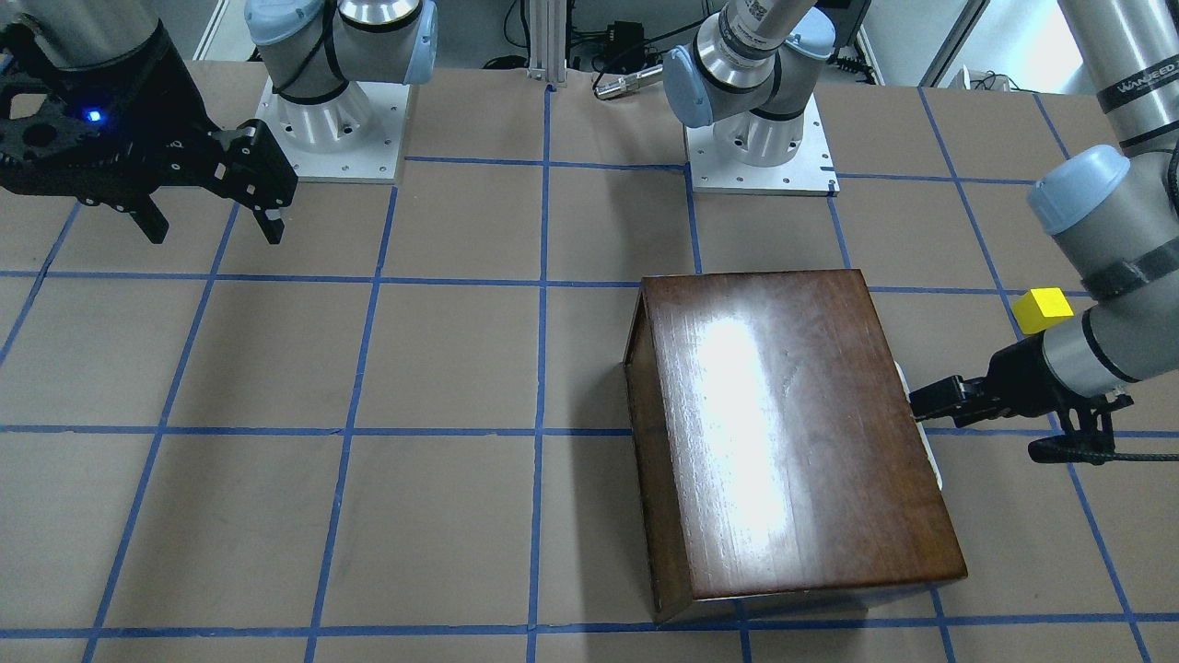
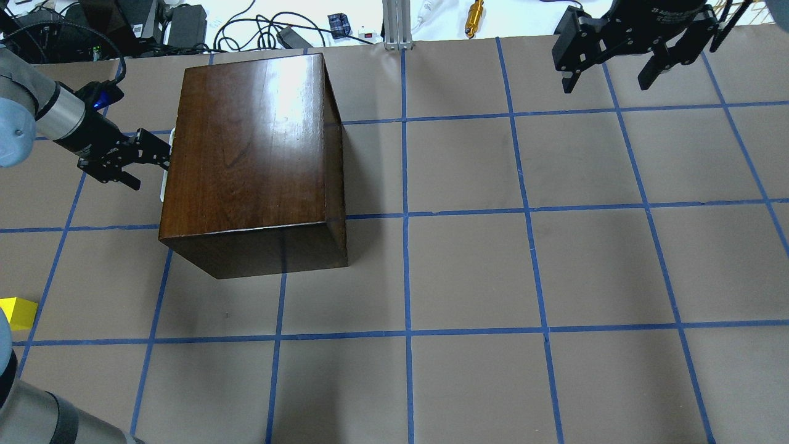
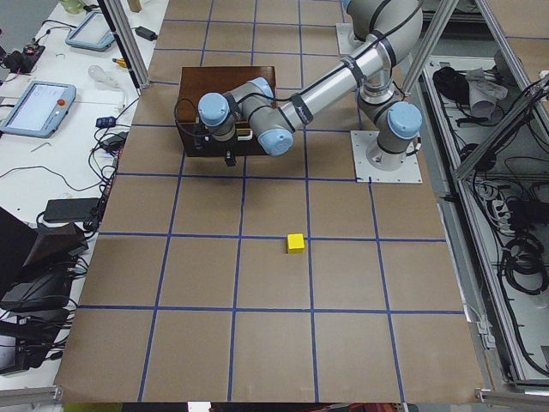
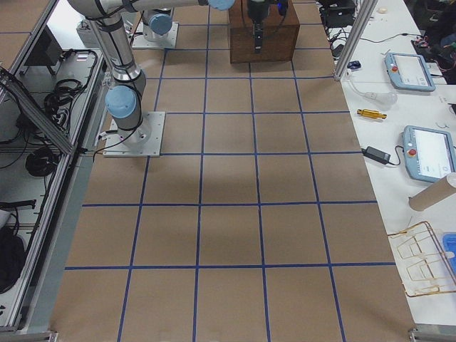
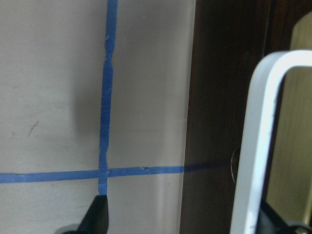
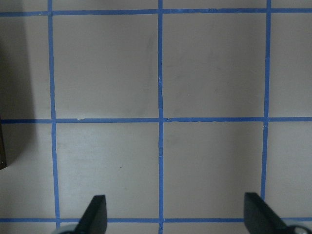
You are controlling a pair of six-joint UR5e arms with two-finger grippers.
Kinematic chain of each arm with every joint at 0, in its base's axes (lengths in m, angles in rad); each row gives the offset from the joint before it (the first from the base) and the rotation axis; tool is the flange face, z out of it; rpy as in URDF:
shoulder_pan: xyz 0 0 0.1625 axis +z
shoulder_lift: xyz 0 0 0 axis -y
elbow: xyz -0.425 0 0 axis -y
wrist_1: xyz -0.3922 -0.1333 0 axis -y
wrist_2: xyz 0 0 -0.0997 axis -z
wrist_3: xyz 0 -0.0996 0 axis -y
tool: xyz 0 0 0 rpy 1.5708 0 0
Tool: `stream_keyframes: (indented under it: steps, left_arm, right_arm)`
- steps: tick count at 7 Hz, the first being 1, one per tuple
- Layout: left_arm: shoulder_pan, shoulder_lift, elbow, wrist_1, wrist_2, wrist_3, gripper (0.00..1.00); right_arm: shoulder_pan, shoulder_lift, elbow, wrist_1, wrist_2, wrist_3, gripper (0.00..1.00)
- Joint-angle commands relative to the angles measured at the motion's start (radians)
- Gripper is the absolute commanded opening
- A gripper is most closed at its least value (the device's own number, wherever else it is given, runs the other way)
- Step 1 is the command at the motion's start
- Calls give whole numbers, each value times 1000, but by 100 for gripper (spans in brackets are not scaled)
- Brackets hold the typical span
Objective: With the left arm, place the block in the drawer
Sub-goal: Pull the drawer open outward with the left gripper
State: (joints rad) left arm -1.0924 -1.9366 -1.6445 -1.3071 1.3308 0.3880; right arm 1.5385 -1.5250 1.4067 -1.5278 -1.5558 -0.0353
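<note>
The yellow block (image 2: 17, 311) lies on the table at the robot's left edge, well apart from the box; it also shows in the front view (image 1: 1042, 309) and the left side view (image 3: 295, 243). The dark brown wooden box (image 2: 253, 135) has its drawer shut; the drawer's dark front (image 5: 219, 97) carries a white handle (image 5: 261, 146). My left gripper (image 2: 150, 168) is open at that front, and the handle sits between its fingers, close to the right finger (image 5: 273, 219). It holds nothing. My right gripper (image 2: 610, 77) is open and empty, high over the far right of the table.
The table is brown paper with a blue tape grid (image 2: 407, 216). The two arm bases (image 1: 336, 120) stand at the robot's side. Cables and a brass tool (image 2: 474, 12) lie beyond the far edge. Tablets (image 4: 410, 68) lie on a side bench.
</note>
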Motion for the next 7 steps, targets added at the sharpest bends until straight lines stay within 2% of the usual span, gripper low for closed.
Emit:
stream_keyframes:
  steps: [1,7]
  left_arm:
    - [25,1,3,19,8,9,100]
    - [101,1,5,20,7,38,100]
  right_arm:
    - [0,0,0,0,0,0,100]
    - [-1,-1,0,0,0,0,100]
